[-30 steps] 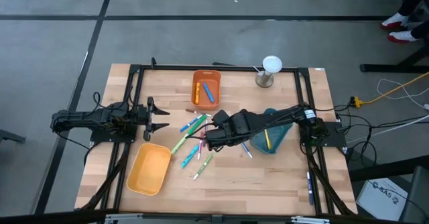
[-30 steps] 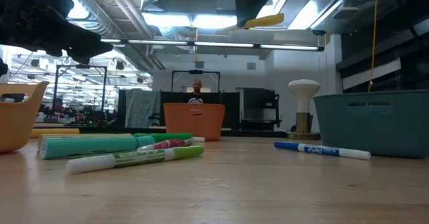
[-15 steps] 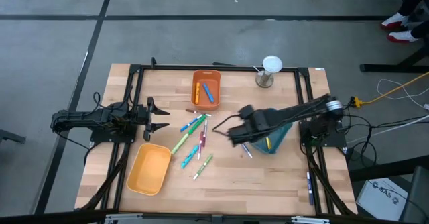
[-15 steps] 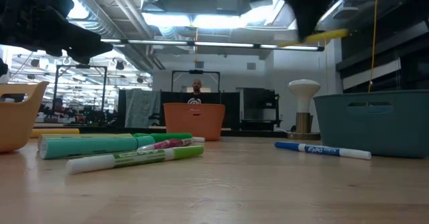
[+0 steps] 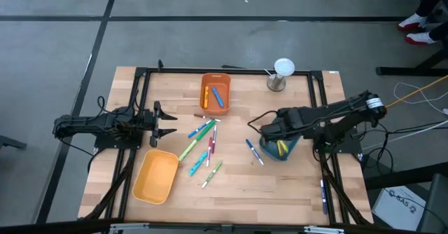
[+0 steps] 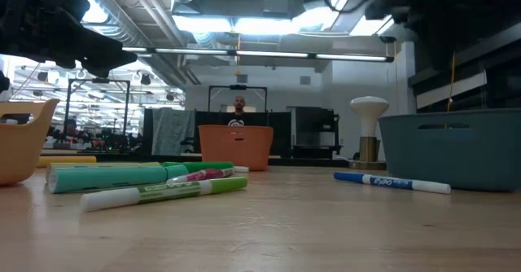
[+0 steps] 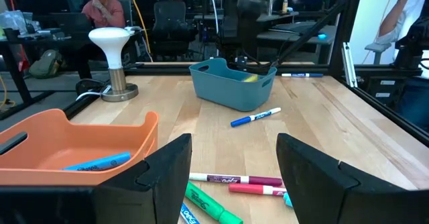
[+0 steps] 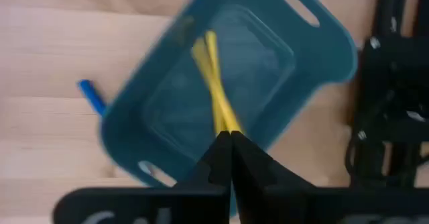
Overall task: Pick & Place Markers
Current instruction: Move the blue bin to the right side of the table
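Note:
My right gripper [image 8: 231, 138] points down over the teal bin [image 5: 295, 150] at the table's right and is shut on nothing. Two yellow markers show close together in the bin. Several markers [image 5: 201, 146] in green, blue and pink lie flat at the table's middle, and a blue one [image 5: 253, 151] lies just left of the teal bin. My left gripper [image 7: 234, 177] waits open and level at the left edge. My right gripper holds nothing between its two shut fingers, coming from above and pointing down. Whether the far end of the yellow marker at its fingertips touches the teal bin [image 8: 335, 39], I cannot tell.
An orange bin [image 5: 205, 94] at the far middle holds a blue and an orange marker. A yellow-orange bin [image 5: 157, 176] stands near the front left. A white mushroom-shaped lamp [image 5: 280, 74] stands at the far right. Black frame rails [image 5: 140, 73] run along the table's edges.
My right gripper has carried the yellow marker from above the markers at the table's middle toward the right edge, to over the teal bin, sinking a little and rolling about its own axis. It has now shut fully. The blue marker beside the bin is now uncovered.

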Controlling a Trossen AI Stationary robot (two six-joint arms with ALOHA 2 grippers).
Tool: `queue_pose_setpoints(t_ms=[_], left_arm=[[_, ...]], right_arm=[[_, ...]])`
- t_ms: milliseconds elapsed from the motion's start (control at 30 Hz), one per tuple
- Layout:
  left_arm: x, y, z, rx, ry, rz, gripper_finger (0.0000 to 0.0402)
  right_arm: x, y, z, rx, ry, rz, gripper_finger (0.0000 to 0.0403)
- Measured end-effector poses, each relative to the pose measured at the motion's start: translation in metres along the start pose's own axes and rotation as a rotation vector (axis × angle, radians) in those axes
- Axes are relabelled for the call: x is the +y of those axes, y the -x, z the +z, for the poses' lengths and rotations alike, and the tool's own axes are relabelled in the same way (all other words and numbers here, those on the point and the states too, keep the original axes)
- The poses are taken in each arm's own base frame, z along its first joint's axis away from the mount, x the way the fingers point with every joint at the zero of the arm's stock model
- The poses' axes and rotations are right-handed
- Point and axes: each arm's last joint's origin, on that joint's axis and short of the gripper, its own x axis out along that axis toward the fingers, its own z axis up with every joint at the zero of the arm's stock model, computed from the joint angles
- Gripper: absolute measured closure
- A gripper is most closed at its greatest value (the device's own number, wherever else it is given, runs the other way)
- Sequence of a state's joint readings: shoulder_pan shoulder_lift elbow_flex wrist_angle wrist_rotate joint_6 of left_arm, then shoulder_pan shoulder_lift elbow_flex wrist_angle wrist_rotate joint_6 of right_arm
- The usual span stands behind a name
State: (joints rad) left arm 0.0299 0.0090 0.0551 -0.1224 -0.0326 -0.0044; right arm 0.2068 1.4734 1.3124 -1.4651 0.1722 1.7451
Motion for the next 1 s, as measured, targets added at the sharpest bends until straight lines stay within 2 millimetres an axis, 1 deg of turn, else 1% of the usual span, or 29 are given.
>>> queue_pose_setpoints(t_ms=[167,400,500,733,867,1000], left_arm=[[0.000,0.000,0.000,0.000,0.000,0.000,0.0187],[0.000,0.000,0.000,0.000,0.000,0.000,0.0187],[0.000,0.000,0.000,0.000,0.000,0.000,0.0187],[0.000,0.000,0.000,0.000,0.000,0.000,0.0187],[0.000,0.000,0.000,0.000,0.000,0.000,0.0187],[0.000,0.000,0.000,0.000,0.000,0.000,0.0187]], right_arm=[[-0.002,-0.013,0.008,0.046,-0.039,-0.058,0.0396],[0.002,-0.014,0.015,0.062,0.013,-0.032,0.0400],[0.007,-0.015,0.017,0.066,0.046,0.016,0.0398],[0.022,-0.015,0.022,0.068,0.071,0.168,0.0373],[0.031,-0.013,0.024,0.055,0.137,0.270,0.0369],[0.043,-0.009,0.026,0.023,0.243,0.396,0.0369]])
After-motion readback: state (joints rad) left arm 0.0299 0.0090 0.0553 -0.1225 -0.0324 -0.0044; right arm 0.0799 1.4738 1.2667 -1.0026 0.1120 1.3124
